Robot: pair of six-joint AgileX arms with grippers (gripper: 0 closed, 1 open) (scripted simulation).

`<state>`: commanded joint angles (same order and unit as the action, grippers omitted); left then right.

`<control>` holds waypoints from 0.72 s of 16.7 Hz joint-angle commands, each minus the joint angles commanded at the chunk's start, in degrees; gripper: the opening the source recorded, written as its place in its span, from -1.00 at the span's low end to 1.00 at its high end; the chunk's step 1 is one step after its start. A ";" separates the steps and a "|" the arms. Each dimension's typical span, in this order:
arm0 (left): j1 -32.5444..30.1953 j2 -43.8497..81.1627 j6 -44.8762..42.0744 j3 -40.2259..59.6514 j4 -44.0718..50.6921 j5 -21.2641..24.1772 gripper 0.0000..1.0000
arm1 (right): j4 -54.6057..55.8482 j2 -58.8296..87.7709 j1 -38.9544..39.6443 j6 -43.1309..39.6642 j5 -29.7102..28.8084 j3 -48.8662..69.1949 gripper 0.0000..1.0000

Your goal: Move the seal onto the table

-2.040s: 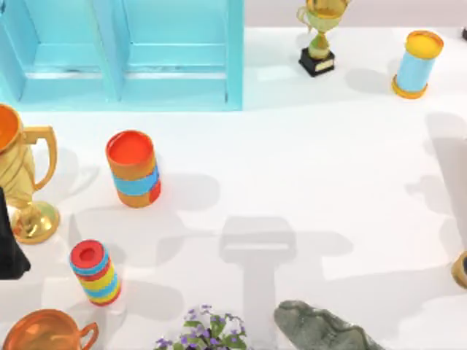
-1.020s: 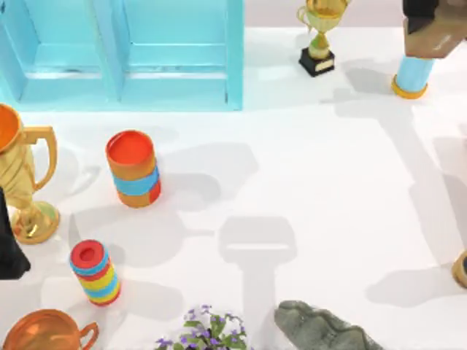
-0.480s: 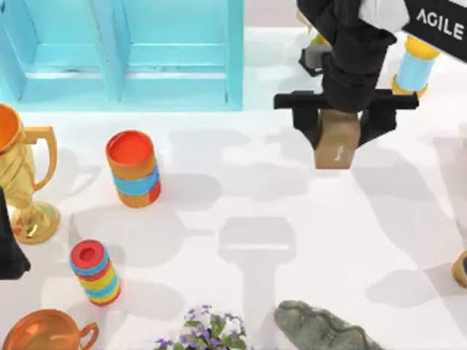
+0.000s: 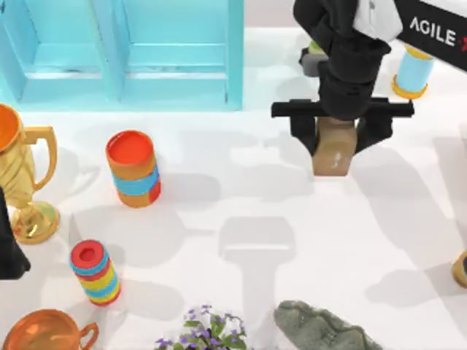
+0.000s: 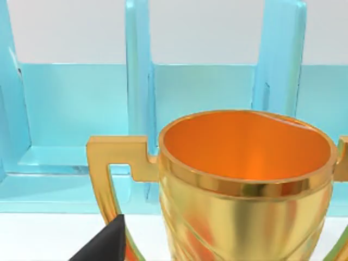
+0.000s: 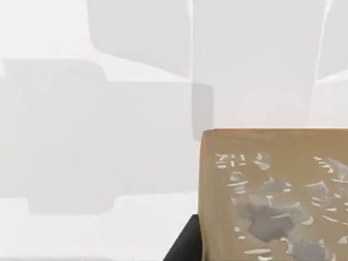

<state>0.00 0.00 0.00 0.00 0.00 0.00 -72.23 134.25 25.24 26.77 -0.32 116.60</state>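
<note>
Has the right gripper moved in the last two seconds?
Yes. The right gripper, shut on the seal, came in from the top view's far right toward the light-blue cabinet.

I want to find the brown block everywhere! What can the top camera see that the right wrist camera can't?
The top view shows the right hand shut on the seal, the blue cabinet, trophies, striped cans and the left hand parked at the table's left edge. The right wrist view shows pale markings on the seal's face. Both show the seal and the white table.
</note>
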 joint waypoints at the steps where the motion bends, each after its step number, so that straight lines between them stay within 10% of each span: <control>1: 0.00 0.00 0.00 0.00 0.00 0.00 1.00 | 1.30 0.15 0.05 0.00 0.00 -1.09 -1.00; 9: 0.00 0.00 0.00 0.00 0.00 0.00 1.00 | 7.13 1.14 0.26 0.09 -0.03 -6.02 -1.00; 12: 0.00 0.00 0.00 0.00 0.00 0.00 1.00 | 7.13 1.14 0.26 0.09 -0.03 -6.02 -0.55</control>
<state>0.00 0.00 0.00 0.00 0.00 0.00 -65.10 135.38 25.50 26.86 -0.36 110.58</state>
